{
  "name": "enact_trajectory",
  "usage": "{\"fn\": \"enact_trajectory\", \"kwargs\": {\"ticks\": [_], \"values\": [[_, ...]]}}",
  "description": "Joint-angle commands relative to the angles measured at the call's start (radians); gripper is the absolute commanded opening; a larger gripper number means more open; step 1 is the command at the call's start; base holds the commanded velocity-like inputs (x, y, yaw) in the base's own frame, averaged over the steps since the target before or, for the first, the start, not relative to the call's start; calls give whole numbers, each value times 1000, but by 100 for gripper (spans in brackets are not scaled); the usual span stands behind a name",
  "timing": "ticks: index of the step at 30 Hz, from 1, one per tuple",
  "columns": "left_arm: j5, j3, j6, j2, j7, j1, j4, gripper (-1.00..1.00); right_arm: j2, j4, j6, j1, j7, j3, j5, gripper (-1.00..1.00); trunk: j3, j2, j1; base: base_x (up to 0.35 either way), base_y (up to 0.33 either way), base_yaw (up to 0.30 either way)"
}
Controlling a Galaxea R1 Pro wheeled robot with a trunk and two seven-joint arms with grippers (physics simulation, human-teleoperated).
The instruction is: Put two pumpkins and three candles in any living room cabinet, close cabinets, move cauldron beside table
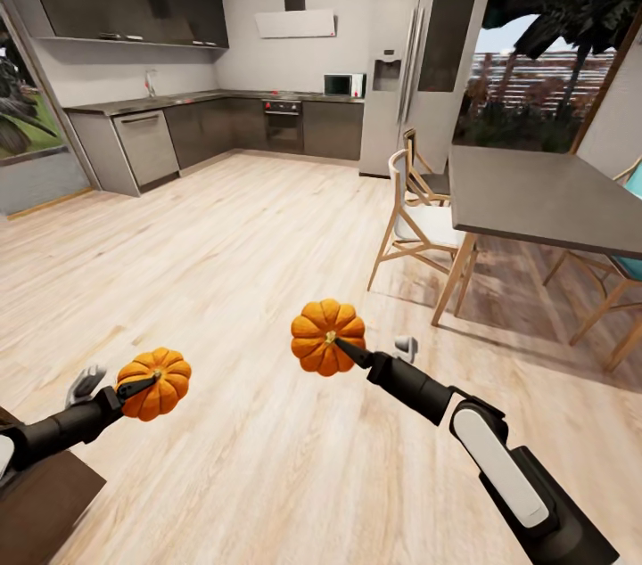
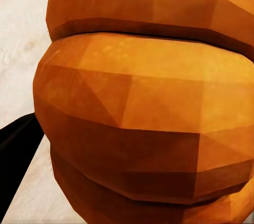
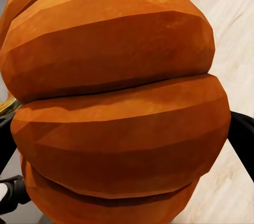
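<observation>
While both arms reach forward above the pale wood floor (image 1: 223, 280), the left gripper (image 1: 134, 387) pinches one orange pumpkin (image 1: 159, 383) low at the left of the head view, and the right gripper (image 1: 349, 351) pinches the other pumpkin (image 1: 326, 335) nearer the middle, each clear of the floor. Close up, the left wrist view shows ribbed orange skin (image 2: 143, 102) with a black finger (image 2: 16, 155) at its side, and the right wrist view shows its pumpkin (image 3: 116, 102) likewise. Beyond stand grey kitchen units (image 1: 223, 128), a tall fridge (image 1: 428, 57) and a grey dining table (image 1: 535, 195) with wooden chairs (image 1: 419, 222).
</observation>
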Motion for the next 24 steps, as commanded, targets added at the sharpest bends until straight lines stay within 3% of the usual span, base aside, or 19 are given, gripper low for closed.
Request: {"fn": "enact_trajectory", "kwargs": {"ticks": [1, 9, 24], "values": [[-9, -4, 4, -2, -6, -1, 0, -100, -2, -6, 2, -1, -1, 1, -5, -100, -1, 0, 0, 0, -44, 0], [-9, -50, 4, -4, -6, -1, -1, -100, -2, 4, -1, 0, -13, 2, -2, -100, -1, 0, 0, -65, -52, 0], [-9, -50, 4, -4, -6, -1, -1, -100, 1, 7, -9, 0, -15, 2, -3, -100, 0, 0, 0, -16, -11, 34]]}}
